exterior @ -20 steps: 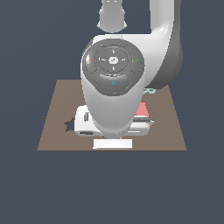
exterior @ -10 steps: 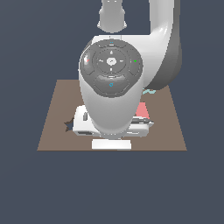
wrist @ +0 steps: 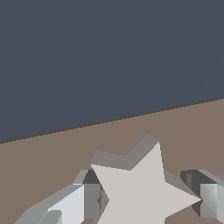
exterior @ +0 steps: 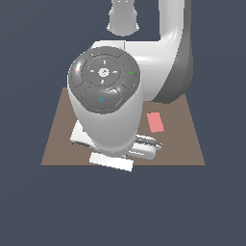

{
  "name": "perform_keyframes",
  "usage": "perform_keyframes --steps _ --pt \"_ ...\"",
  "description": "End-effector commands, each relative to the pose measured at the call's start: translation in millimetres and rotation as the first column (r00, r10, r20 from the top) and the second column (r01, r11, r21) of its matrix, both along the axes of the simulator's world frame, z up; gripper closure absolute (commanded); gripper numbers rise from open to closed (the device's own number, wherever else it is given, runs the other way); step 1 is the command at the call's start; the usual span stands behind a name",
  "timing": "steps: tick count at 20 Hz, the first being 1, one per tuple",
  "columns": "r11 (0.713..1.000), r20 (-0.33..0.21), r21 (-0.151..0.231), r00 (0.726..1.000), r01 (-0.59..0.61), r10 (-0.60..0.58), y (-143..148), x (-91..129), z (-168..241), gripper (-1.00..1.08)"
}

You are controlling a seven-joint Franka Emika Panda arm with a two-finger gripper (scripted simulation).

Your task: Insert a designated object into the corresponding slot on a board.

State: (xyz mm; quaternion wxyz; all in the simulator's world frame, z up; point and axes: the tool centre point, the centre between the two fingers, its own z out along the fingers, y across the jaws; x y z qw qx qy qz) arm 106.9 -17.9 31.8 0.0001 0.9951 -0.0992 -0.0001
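Note:
The wrist view shows the pale grey-beige star (wrist: 140, 192) lying flat between my two fingers (wrist: 89, 199), one at each side of it, with the gripper (wrist: 146, 199) shut on it. Brown board (wrist: 57, 166) surface lies just under the star. In the exterior view the arm's wrist and hand (exterior: 108, 120) cover the middle and the exterior view's left part of the board (exterior: 55, 149). They hide the star, the fingers and the slot.
A pink rectangle (exterior: 154, 121) lies on the board toward the exterior view's right, close beside the hand. The board's far edge (wrist: 131, 116) runs just beyond the star, with dark floor past it.
The arm's wrist has shifted toward the exterior view's left. The dark star-shaped slot that showed left of the hand is now covered by it.

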Motion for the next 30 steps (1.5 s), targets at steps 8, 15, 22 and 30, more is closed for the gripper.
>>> perform_keyframes --steps 8,15,22,30 --pt "0.946 0.000 0.000 0.946 0.325 -0.325 -34.5 6.3 2.5 1.08" --pt "0.793 -0.001 -0.001 0.793 0.609 -0.609 -68.5 0.7 4.5 1.08" --pt "0.573 -0.002 -0.001 0.573 0.819 -0.819 -97.5 -14.8 6.5 1.08" --pt "0.355 -0.003 -0.002 0.355 0.935 -0.935 -116.3 -34.1 7.9 1.08"
